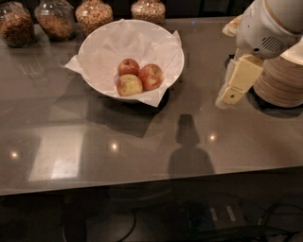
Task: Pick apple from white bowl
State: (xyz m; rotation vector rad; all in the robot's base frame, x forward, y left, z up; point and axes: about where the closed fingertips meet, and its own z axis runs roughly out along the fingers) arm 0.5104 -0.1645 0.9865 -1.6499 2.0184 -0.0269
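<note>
The white bowl, lined with crumpled white paper, stands on the dark table at the upper middle of the camera view. Three apples lie in it. The apple, red with orange-yellow streaks, is on the right. A mostly yellow apple is in front and a smaller darker red apple is behind. My gripper hangs over the table to the right of the bowl, apart from it, pointing down and to the left. It holds nothing that I can see.
Several glass jars of dry food line the back edge of the table. A stack of small beige paper bowls stands at the right, just behind my arm. The table's front edge runs across the lower part.
</note>
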